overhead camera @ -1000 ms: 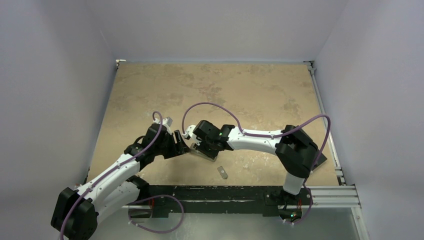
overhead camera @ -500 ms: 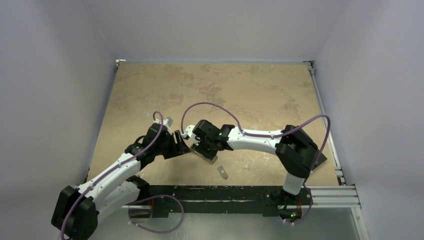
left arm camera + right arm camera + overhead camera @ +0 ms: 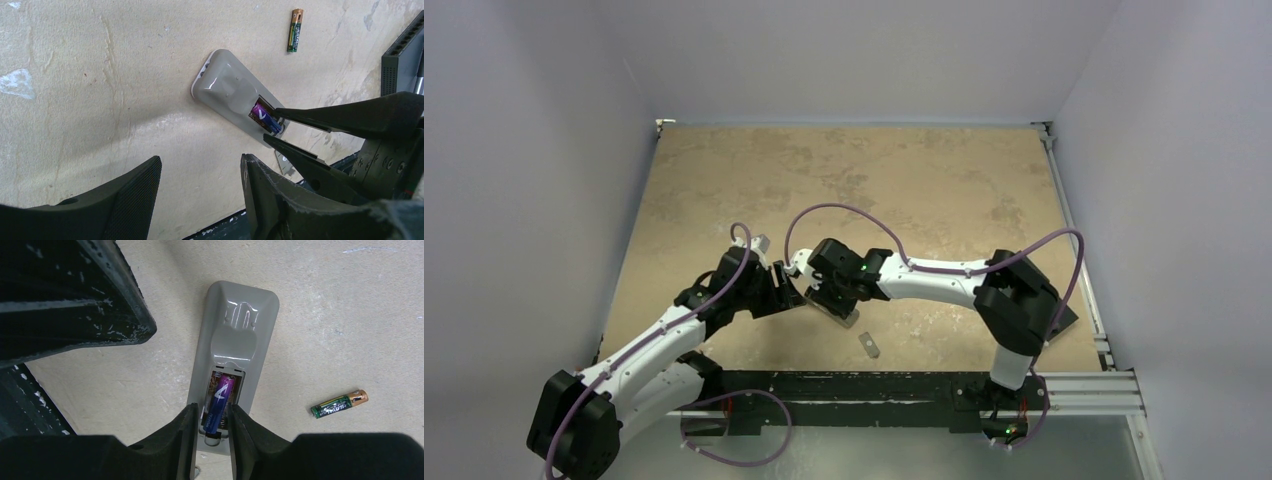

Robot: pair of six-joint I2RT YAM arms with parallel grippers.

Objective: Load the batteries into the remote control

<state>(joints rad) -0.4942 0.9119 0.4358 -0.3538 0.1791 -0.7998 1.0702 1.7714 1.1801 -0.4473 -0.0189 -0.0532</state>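
Right wrist: purple battery (image 3: 220, 395) near end hidden between right gripper (image 3: 211, 427) fingertips, contact unclear; remote control (image 3: 235, 340) near end covered too. Top view: both too small or covered to make out. Left wrist: black slab (image 3: 402, 60) cut by right edge.

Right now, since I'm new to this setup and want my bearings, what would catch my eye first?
A purple battery sits in the open recess of the remote control, which lies grey side up on the table, the right gripper straddling the battery's end. A second battery, brassy-ended, lies loose apart from the remote; the left gripper hovers open nearby.
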